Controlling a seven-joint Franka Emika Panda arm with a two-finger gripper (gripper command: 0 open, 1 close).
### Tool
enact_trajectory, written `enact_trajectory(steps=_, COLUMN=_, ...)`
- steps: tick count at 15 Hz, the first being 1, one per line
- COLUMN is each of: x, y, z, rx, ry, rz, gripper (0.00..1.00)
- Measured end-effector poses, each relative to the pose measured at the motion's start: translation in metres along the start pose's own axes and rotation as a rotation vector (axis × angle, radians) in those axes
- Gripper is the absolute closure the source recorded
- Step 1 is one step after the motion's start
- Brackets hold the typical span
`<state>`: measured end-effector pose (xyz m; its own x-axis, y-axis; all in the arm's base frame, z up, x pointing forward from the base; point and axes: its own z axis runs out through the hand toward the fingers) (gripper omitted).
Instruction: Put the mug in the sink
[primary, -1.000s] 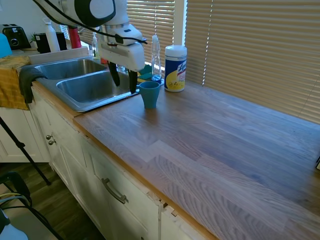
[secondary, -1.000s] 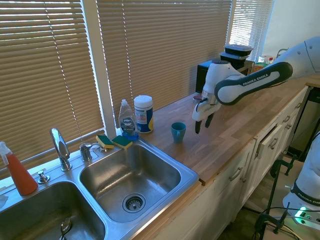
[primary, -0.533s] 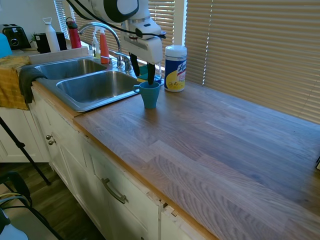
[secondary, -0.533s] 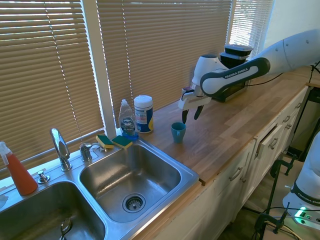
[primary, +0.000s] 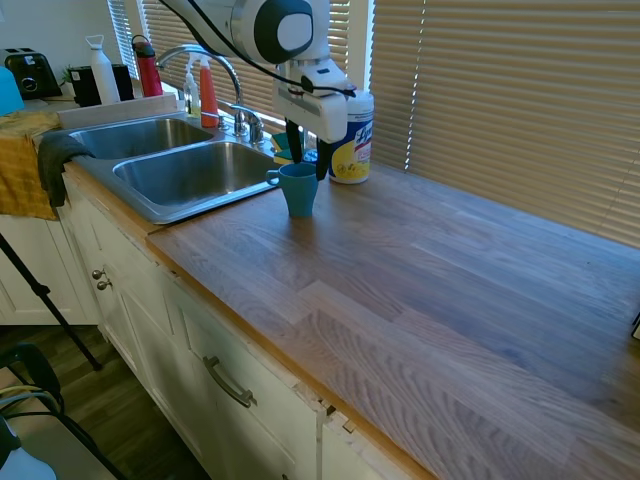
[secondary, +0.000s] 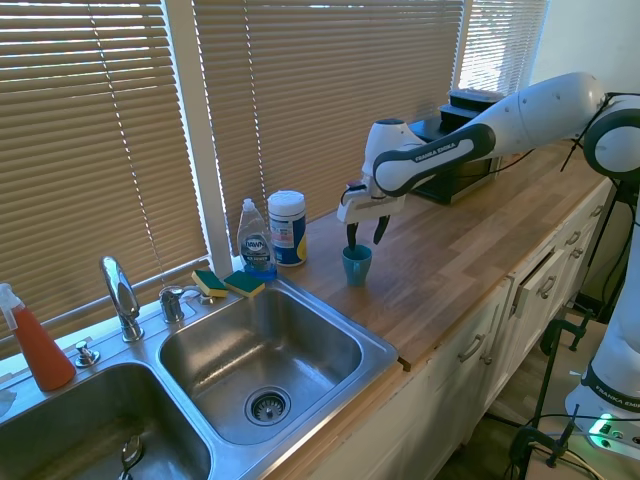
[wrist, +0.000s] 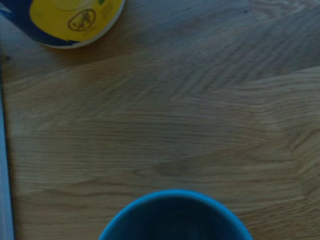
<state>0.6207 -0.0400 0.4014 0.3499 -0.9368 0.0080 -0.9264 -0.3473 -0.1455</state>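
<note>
On the countertop (primary: 420, 270) the mug (primary: 299, 189) stands upright, handle (primary: 272, 178) toward the sink (primary: 170, 170).

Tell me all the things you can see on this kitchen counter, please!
mug: one, teal-blue, upright on the wood by the sink's corner
sink: one, steel, two basins
faucet: one, chrome, behind the basins
wipes canister: one, white and yellow, behind the mug
dish soap bottle: one, clear with blue, beside the canister
sponges: two, teal and yellow, on the sink's back rim
spray bottle: one, orange, far end of the sink
countertop: one, wood
end effector: one, dark fingers open, just above the mug's rim
</note>
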Motion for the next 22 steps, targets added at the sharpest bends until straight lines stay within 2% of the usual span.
enact_trajectory(steps=2, x=0.005, y=0.0, z=0.014, rx=-0.016, ry=-0.014, rz=0.015, gripper=0.0)
enact_trajectory(steps=3, x=0.006, y=-0.001, z=0.021, rx=-0.024, ry=-0.022, rz=0.019, gripper=1.0)
enact_trajectory(steps=10, x=0.007, y=-0.006, z=0.04, rx=-0.052, ry=-0.071, rz=0.024, gripper=1.0)
enact_trajectory(steps=22, x=0.007, y=-0.006, z=0.051, rx=-0.06, ry=-0.087, rz=-0.038, gripper=1.0)
